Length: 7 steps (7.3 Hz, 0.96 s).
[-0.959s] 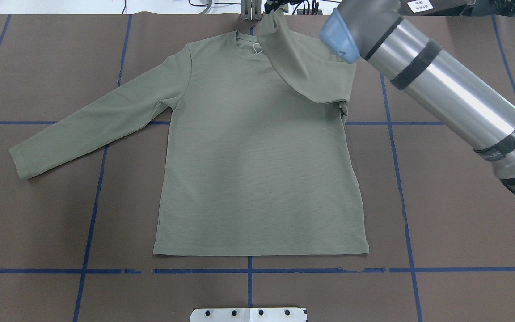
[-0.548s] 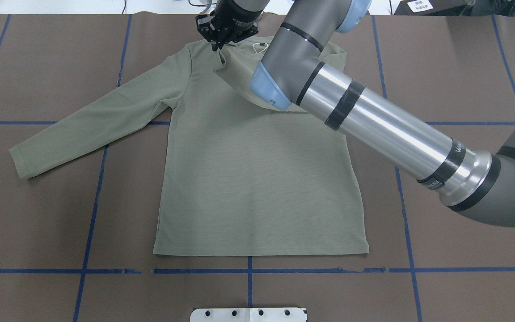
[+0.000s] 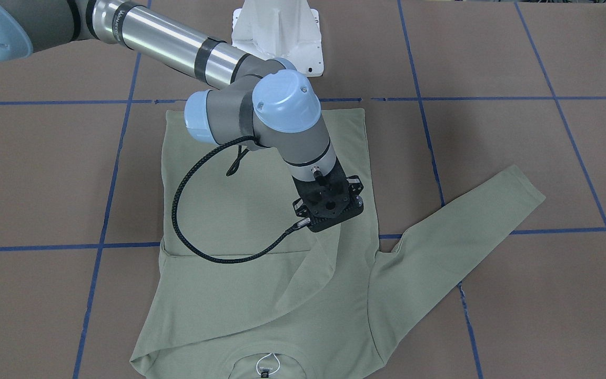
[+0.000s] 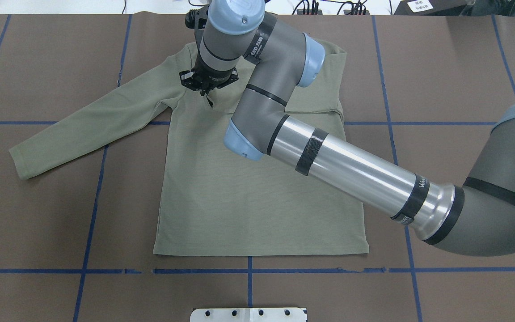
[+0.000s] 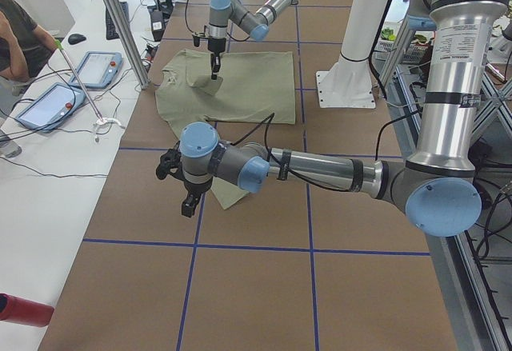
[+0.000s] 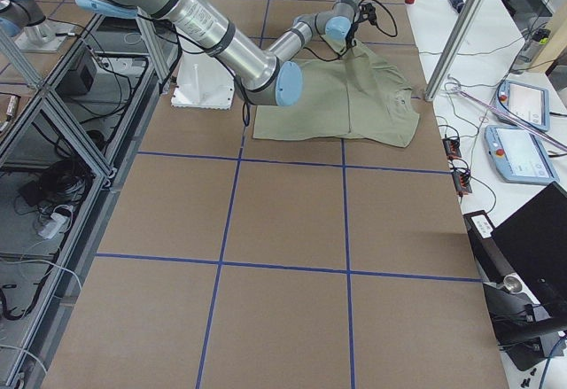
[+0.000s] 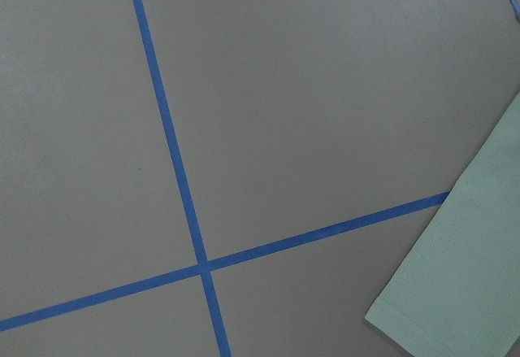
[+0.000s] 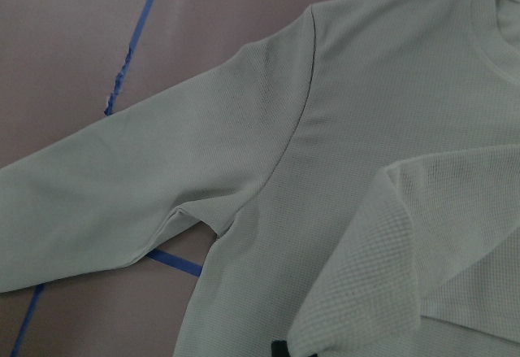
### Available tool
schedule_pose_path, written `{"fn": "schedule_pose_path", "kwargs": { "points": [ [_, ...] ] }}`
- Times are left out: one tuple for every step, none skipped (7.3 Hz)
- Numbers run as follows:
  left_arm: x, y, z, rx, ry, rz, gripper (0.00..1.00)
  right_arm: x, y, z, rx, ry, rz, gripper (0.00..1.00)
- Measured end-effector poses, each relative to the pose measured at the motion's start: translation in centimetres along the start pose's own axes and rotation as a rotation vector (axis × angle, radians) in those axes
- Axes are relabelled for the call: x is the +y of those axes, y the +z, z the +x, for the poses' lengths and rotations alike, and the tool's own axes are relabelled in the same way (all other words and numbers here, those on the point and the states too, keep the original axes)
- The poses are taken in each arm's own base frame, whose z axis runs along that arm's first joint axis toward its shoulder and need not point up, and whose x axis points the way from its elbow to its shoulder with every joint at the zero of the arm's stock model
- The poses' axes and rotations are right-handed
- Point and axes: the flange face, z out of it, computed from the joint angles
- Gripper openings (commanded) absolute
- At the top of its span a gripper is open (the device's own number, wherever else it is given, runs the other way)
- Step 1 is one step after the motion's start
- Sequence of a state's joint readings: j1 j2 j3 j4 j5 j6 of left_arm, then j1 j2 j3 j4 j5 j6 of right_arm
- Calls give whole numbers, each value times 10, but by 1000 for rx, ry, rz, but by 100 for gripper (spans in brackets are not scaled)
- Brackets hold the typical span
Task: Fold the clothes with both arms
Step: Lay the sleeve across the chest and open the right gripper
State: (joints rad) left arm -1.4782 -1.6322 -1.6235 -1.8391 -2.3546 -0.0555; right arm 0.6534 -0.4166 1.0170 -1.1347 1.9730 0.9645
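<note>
The pale green shirt (image 4: pixel 257 197) lies flat on the brown table (image 4: pixel 38 223), face up, with its neck at the far edge from the robot and its hem towards the robot. The right arm (image 4: pixel 351 170) reaches diagonally over the body of the shirt, and the right gripper (image 4: pixel 208 91) stands above the chest near the shoulder on the robot's left. Its fingers are closed on the end of the right-side sleeve (image 3: pixel 261 289). In the front-facing view the cloth rises in a narrow cone up to the gripper, so the sleeve is clearly pinched and a little lifted, not lying free. I judge that the sleeve is held this way in order to carry it across the chest and fold it at the shoulder seam; the fold line on that side already looks quite straight.

The left-side sleeve (image 4: pixel 87 125) is spread out at an angle over the blue tape lines (image 7: pixel 175 178), not yet folded. The left gripper (image 5: pixel 189 204) hangs above the table near the cuff (image 7: pixel 455 292) of this sleeve – probably it waits there to take it – but I cannot tell whether its jaws are apart or together, because only the side view shows it.

The next step, I think, is to lower the held sleeve and let it go flat – if it is let go too high, the cuff may curl or slide back
</note>
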Motion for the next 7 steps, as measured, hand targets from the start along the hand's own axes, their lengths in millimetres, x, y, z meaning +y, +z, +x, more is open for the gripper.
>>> {"fn": "schedule_pose_path", "kwargs": {
  "points": [
    [0,0,0,0,0,0,100,-3,16,-11,17,-5,9,86],
    [0,0,0,-1,0,-1,100,-9,28,-20,17,-19,46,99],
    [-1,0,0,-1,1,0,100,-14,31,-29,11,-34,102,99],
    [-2,0,0,-1,1,0,100,-19,26,-39,4,-46,156,99],
    [-3,0,0,-1,1,1,100,-22,22,-47,3,-51,190,99],
    [-5,1,0,-1,0,0,100,-23,21,-52,5,-47,209,99],
    [-7,2,0,-1,-3,0,100,-22,22,-54,6,-33,215,98]
  ]
}}
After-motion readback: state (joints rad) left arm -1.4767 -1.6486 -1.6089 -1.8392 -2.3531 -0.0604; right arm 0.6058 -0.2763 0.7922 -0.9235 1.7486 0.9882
